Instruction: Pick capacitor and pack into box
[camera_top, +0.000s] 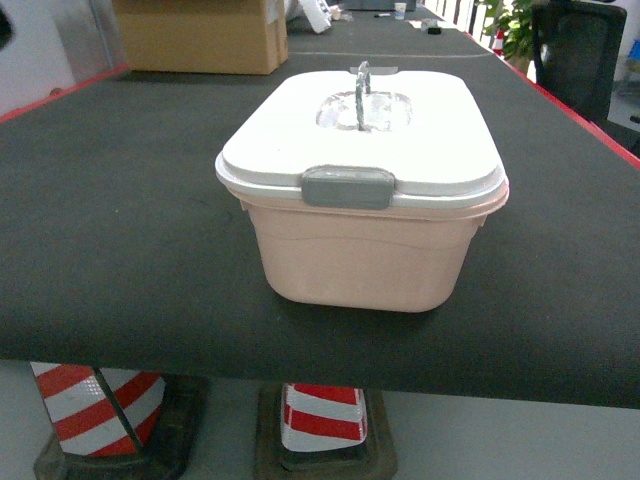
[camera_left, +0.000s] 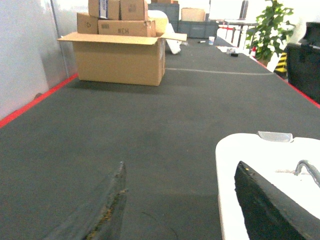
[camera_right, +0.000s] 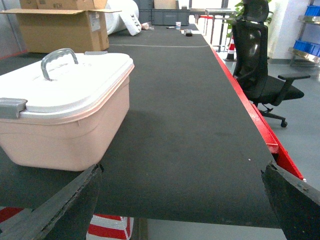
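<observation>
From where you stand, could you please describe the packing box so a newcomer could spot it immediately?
On the long black table, near its front edge, sits the box, a pale peach-pink tub. A white lid with a grey latch and an upright grey handle closes it, unlike the brown cardboard carton at the far left.

Black, matte, scuffed pincer fingers (camera_left: 107, 210) with worn, gritty edges, on both wrists (camera_right: 65, 207).

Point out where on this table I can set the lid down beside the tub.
Bare mat lies on both sides of the tub: left toward the red edge, right toward the chair. The strip between tub and near table edge is narrow. It gets crowded far back, by the carton.
</observation>
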